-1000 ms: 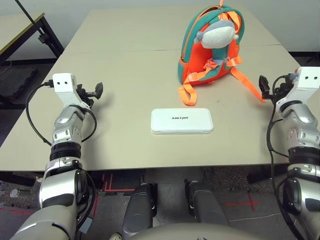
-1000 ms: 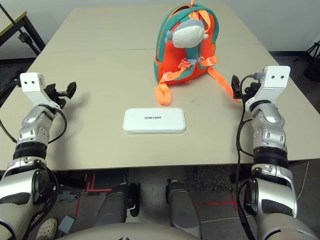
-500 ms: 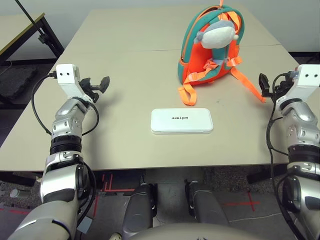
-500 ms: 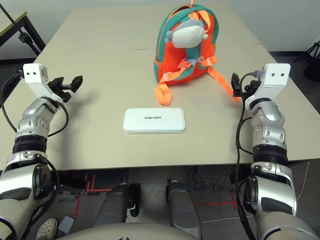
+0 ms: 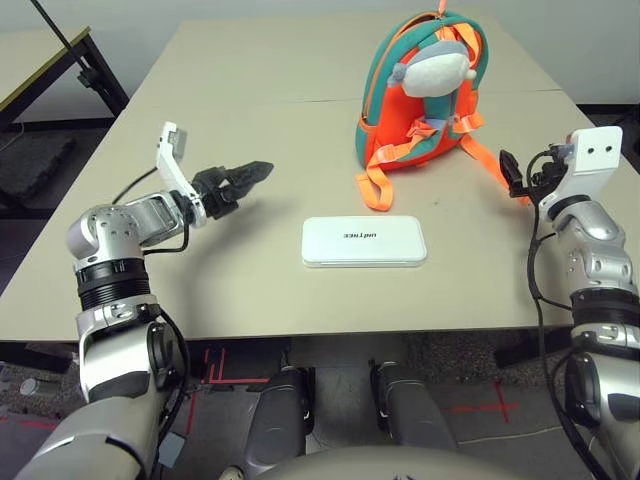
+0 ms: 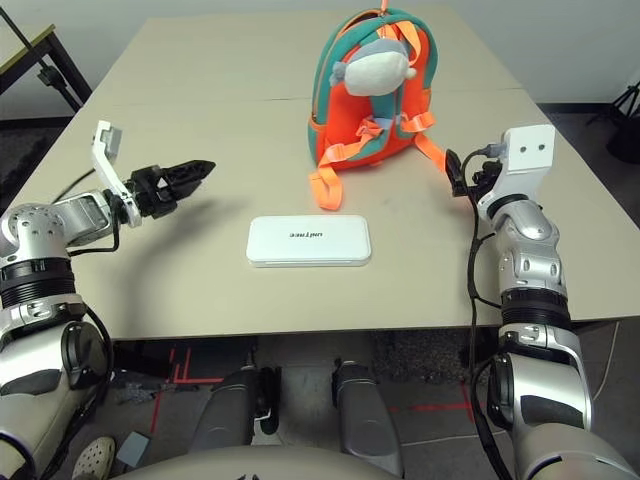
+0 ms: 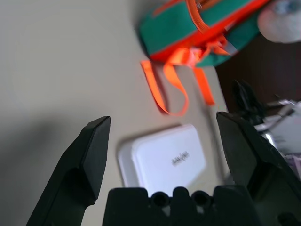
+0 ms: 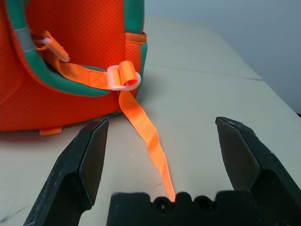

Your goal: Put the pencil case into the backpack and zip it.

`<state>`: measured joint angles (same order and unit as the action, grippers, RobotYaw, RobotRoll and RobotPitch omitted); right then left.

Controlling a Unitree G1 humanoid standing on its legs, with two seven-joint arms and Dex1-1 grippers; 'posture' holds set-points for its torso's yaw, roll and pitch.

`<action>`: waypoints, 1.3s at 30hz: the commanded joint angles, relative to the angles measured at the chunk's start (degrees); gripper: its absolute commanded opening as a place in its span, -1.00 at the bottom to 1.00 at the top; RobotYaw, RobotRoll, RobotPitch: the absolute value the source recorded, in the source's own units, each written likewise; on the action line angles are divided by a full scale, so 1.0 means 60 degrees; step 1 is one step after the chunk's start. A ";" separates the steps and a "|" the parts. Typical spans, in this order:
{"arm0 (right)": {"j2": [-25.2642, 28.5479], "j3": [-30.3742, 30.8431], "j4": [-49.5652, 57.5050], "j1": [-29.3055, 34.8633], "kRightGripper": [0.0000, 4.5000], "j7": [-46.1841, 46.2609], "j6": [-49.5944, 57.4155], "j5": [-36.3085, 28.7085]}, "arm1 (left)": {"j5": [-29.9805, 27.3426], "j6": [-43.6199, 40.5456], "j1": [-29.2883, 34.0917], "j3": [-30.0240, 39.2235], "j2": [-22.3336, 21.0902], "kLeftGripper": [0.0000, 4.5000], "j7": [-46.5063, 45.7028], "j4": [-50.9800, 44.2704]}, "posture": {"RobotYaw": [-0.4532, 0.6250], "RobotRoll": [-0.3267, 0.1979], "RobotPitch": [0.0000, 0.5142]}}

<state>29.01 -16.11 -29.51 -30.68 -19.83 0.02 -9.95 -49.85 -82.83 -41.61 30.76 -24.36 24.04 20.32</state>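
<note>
The white pencil case [image 5: 364, 242] lies flat near the table's front middle, also seen in the left wrist view [image 7: 167, 157]. Behind it and a little to the right stands the orange and teal backpack [image 5: 420, 95], with a grey-white plush fish [image 5: 437, 66] on its front. My left gripper [image 5: 245, 177] hovers open over the table left of the case, pointing towards it, with nothing between its fingers [image 7: 96, 141]. At the backpack's right side my right gripper [image 5: 512, 172] is open and empty. It faces the backpack [image 8: 70, 56] across a loose orange strap [image 8: 148, 136].
Orange webbing straps [image 5: 375, 188] trail from the backpack onto the table [image 5: 220, 260] towards the case. A seam crosses the tabletop behind the backpack's base. A second table [image 5: 40, 60] and a black stand are at the far left.
My left arm has swung in to the right, its gripper now pointing at the pencil case. My right gripper has edged left towards the backpack's strap. The case and backpack have not moved.
</note>
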 commanded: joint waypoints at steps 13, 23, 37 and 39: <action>0.1130 0.1689 0.3073 0.1556 0.99 -0.1913 0.2040 0.0563 | 0.0799 -0.0536 0.0006 -0.0565 0.0672 1.00 -0.0194 0.1748 | -0.50 0.25 -0.59; 0.1677 0.2553 0.4141 0.2344 0.99 -0.3177 0.2794 0.0738 | 0.1177 0.0009 -0.0200 -0.1241 0.0604 1.00 0.0495 0.2993 | -0.52 0.25 -0.58; 0.1705 0.3554 0.4619 0.2399 -0.46 -0.4128 0.3220 0.1043 | 0.1552 0.0305 -0.0242 -0.1610 0.0537 1.00 0.1118 0.3445 | -0.51 0.25 -0.56; 0.1640 0.3737 0.4622 0.2344 -0.79 -0.4210 0.3246 0.1095 | 0.1585 0.0330 -0.0231 -0.1619 0.0538 1.00 0.1149 0.3458 | -0.51 0.25 -0.56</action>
<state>39.24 4.73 -2.44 -16.62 -44.35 18.91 -3.80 -42.28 -81.03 -43.57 22.36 -21.24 31.47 39.22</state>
